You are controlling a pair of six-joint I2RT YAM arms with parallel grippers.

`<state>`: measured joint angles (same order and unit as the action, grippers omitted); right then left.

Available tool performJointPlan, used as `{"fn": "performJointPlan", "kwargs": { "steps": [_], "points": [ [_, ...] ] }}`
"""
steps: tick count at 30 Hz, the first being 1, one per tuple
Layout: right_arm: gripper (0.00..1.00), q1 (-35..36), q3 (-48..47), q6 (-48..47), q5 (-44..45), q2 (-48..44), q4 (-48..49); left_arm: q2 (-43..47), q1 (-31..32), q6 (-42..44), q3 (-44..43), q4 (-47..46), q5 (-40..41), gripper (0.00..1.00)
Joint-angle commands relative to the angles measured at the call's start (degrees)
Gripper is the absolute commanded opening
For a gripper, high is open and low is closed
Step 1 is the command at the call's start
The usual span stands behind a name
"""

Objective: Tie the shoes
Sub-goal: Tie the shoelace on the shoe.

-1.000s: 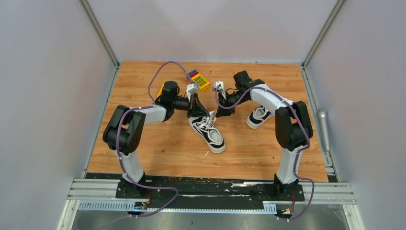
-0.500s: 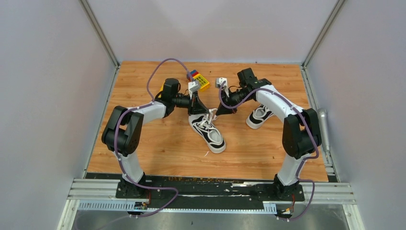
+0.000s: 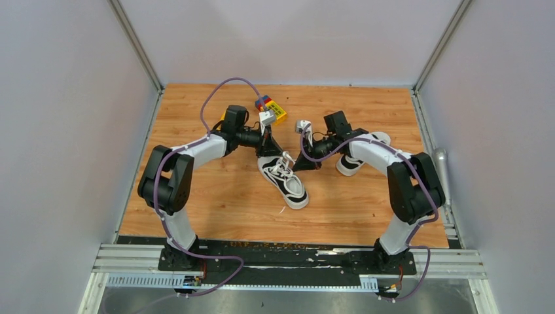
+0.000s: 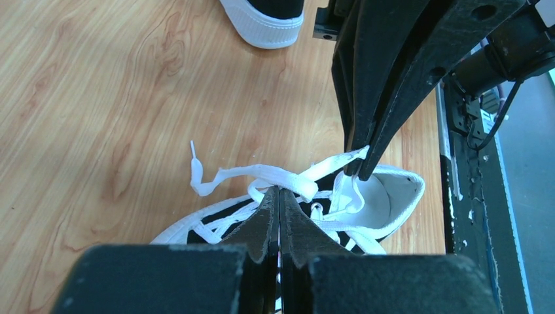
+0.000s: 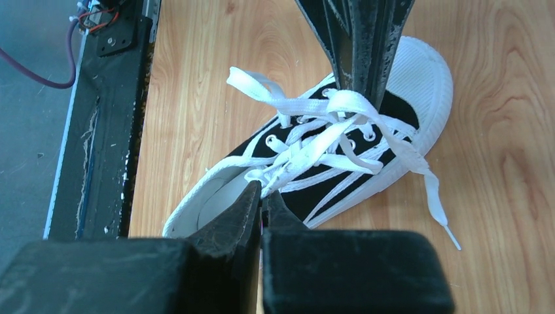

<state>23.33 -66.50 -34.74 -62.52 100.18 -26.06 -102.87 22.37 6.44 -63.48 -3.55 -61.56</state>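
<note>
A black sneaker with white sole and toe cap stands upright beneath the left gripper and right gripper, each pinching its loose white laces. The second sneaker sits just beyond the right gripper, partly under that arm.

One sneaker lies mid-desk, toe toward the far left. The second sneaker lies to its right, partly under the right arm. Toy blocks sit behind both, near the far edge. A metal cylinder lies beyond the desk's right edge. The left arm's fingers and the right arm's fingers meet over the first sneaker's laces.
</note>
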Motion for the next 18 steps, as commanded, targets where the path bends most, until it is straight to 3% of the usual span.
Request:
{"fn": "performJointPlan", "kwargs": {
  "steps": [1, 6, 18],
  "points": [
    [0.0, 0.2, 1.1, 7.3, -2.4, -5.1, 11.4, 2.1, -0.3, 2.5, -3.0, 3.2, 0.0, 0.0],
    [0.0, 0.3, 2.1, 10.2, -0.9, -7.7, 13.1, 1.5, -0.3, 2.7, -4.0, 3.3, -0.5, 0.0],
    [0.0, 5.7, 15.5, 14.2, 15.3, -11.0, 39.3, 1.4, -0.4, 3.5, -5.2, 7.1, -1.8, 0.0]
  ]
}}
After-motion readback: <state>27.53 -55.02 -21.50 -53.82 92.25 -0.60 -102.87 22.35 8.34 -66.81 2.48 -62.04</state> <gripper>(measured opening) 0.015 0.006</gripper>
